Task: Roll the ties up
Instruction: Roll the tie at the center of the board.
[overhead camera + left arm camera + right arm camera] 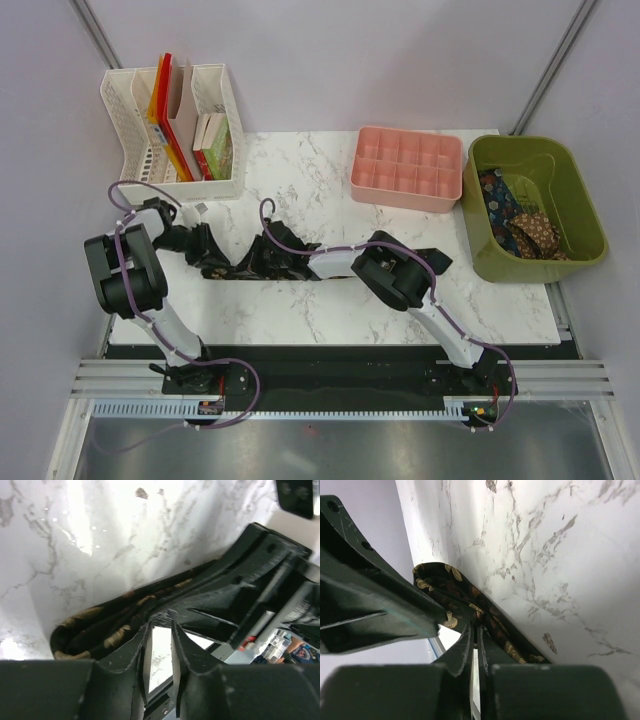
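One dark tie with gold-brown pattern [428,258] lies in a line across the marble table [300,180], from the left arm to under the right arm. My left gripper [218,264] and right gripper [262,262] meet at its left end. In the left wrist view the left gripper [161,626] is narrowed, its tips slightly apart with nothing between them; the right gripper's body fills the right side. In the right wrist view the right gripper [476,626] is almost fully shut on the edge of the looped tie [455,587].
A green bin [585,215] at the right edge holds more patterned ties [522,228]. A pink compartment tray [407,168] stands at the back. A white rack with books [170,125] stands at the back left, close to the left arm.
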`<state>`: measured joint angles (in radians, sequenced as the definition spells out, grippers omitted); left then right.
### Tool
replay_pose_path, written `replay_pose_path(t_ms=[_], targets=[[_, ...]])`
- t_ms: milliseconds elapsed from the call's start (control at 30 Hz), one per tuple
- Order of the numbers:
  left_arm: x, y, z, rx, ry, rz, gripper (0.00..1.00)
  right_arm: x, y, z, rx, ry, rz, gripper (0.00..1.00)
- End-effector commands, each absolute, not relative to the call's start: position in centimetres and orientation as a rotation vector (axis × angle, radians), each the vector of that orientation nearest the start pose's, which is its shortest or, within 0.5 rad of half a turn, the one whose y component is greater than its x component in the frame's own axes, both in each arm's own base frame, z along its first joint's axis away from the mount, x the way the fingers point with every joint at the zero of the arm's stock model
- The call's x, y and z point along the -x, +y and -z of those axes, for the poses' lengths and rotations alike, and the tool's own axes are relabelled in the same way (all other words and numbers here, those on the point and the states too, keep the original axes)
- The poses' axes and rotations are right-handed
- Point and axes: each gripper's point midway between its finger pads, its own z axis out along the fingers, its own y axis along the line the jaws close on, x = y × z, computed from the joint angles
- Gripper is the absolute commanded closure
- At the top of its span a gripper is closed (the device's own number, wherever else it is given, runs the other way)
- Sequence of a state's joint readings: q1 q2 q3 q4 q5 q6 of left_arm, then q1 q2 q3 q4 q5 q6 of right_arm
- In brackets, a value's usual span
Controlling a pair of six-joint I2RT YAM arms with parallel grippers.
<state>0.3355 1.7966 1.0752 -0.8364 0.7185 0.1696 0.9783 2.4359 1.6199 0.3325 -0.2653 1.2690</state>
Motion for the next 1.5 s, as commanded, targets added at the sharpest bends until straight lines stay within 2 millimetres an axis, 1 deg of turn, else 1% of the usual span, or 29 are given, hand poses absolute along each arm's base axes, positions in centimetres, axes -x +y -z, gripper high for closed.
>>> replay_pose_path(t_ms=[0, 33, 67, 133, 167, 233, 267, 300, 367, 400, 467, 533, 567, 600, 633, 667, 700, 733, 800, 833, 867, 900, 967, 1000, 1067, 1167, 1200, 1300, 1467], targets=[[-30.1, -1.8, -8.7, 0.063, 2.59, 1.016, 0.66, -29.1, 57.1, -2.8, -0.168, 2.473, -1.468, 0.99], [-30.4, -1.6, -9.5, 0.013, 2.556, 0.99, 0.61, -29.2, 56.9, -2.7, -0.163, 2.476, -1.463, 1.0], [-30.7, -1.3, -10.8, -0.105, 2.498, 0.929, 0.51, -29.3, 56.9, -2.7, -0.158, 2.477, -1.46, 1.0], [-30.8, -1.0, -11.9, -0.209, 2.447, 0.863, 0.39, -29.4, 56.7, -2.7, -0.153, 2.477, -1.457, 1.0], [-30.9, -0.7, -13.1, -0.319, 2.387, 0.793, 0.26, -29.3, 56.7, -2.7, -0.145, 2.478, -1.457, 1.0], [-30.8, -0.8, -14.6, -0.436, 2.295, 0.751, 0.13, -29.3, 56.8, -2.9, -0.129, 2.472, -1.462, 1.0], [-30.7, -0.2, -15.0, -0.538, 2.224, 0.699, 0.01, -29.3, 56.9, -3.1, -0.121, 2.464, -1.469, 1.0], [-30.3, -0.7, -16.8, -0.61, 2.123, 0.681, 0.01, -29.4, 57.0, -3.5, -0.099, 2.449, -1.476, 1.0], [-29.9, -0.2, -17.5, -0.743, 2.009, 0.593, 0.0, -29.3, 57.3, -4.0, -0.061, 2.433, -1.476, 1.0], [-29.5, -0.4, -18.8, -0.787, 1.948, 0.55, 0.0, -29.4, 57.4, -4.3, -0.047, 2.421, -1.481, 1.0], [-29.5, -0.1, -19.1, -0.852, 1.897, 0.483, 0.0, -29.4, 57.6, -4.7, -0.021, 2.407, -1.486, 1.0], [-29.9, 0.8, -18.8, -0.902, 1.906, 0.415, 0.0, -29.5, 57.7, -4.8, 0.0, 2.396, -1.485, 1.0], [-30.2, 1.1, -18.7, -0.968, 1.879, 0.383, 0.05, -29.4, 57.8, -4.9, 0.008, 2.391, -1.489, 1.0], [-30.0, 1.1, -18.5, -0.985, 1.891, 0.406, 0.14, -29.5, 57.8, -5.1, 0.013, 2.384, -1.495, 1.0], [-31.1, 1.7, -18.3, -1.015, 1.887, 0.416, 0.21, -29.5, 57.9, -5.2, 0.032, 2.373, -1.494, 1.0], [-31.4, 2.3, -18.3, -1.02, 1.876, 0.42, 0.19, -29.5, 57.9, -5.5, 0.046, 2.364, -1.496, 1.0], [-30.9, 1.8, -18.6, -1.01, 1.848, 0.502, 0.1, -29.5, 58.1, -5.8, 0.054, 2.356, -1.499, 1.0], [-31.6, 2.4, -18.6, -1.027, 1.829, 0.505, 0.01, -29.6, 58.2, -6.0, 0.061, 2.35, -1.501, 1.0], [-32.0, 2.9, -17.8, -1.111, 1.79, 0.464, 0.0, -29.7, 58.2, -6.2, 0.077, 2.343, -1.492, 1.0], [-31.6, 2.8, -17.1, -1.144, 1.782, 0.466, 0.0, -29.7, 58.1, -5.9, 0.079, 2.353, -1.478, 1.0], [-31.6, 2.9, -16.6, -1.252, 1.714, 0.407, 0.0, -29.7, 58.0, -5.8, 0.095, 2.35, -1.472, 1.0], [-31.3, 3.0, -15.9, -1.306, 1.697, 0.382, 0.0, -29.6, 58.0, -5.9, 0.103, 2.349, -1.471, 1.0], [-30.6, 2.5, -14.2, -1.425, 1.647, 0.356, 0.01, -29.6, 57.9, -5.6, 0.104, 2.362, -1.459, 1.0], [-30.2, 2.7, -13.1, -1.477, 1.668, 0.351, 0.01, -29.6, 57.9, -5.6, 0.106, 2.36, -1.459, 1.0], [-29.6, 2.4, -11.7, -1.538, 1.658, 0.36, 0.01, -29.5, 57.9, -5.4, 0.11, 2.363, -1.457, 1.0], [-29.5, 2.9, -9.7, -1.583, 1.683, 0.338, 0.0, -29.5, 58.1, -5.9, 0.126, 2.348, -1.466, 1.0], [-29.0, 3.0, -8.8, -1.608, 1.701, 0.348, 0.0, -29.4, 58.2, -6.0, 0.139, 2.345, -1.463, 1.0], [-29.2, 3.4, -7.4, -1.666, 1.702, 0.309, 0.0, -29.5, 58.3, -6.3, 0.147, 2.339, -1.466, 1.0], [-28.5, 2.7, -5.2, -1.728, 1.728, 0.352, 0.03, -29.3, 58.4, -6.3, 0.152, 2.34, -1.469, 1.0]])
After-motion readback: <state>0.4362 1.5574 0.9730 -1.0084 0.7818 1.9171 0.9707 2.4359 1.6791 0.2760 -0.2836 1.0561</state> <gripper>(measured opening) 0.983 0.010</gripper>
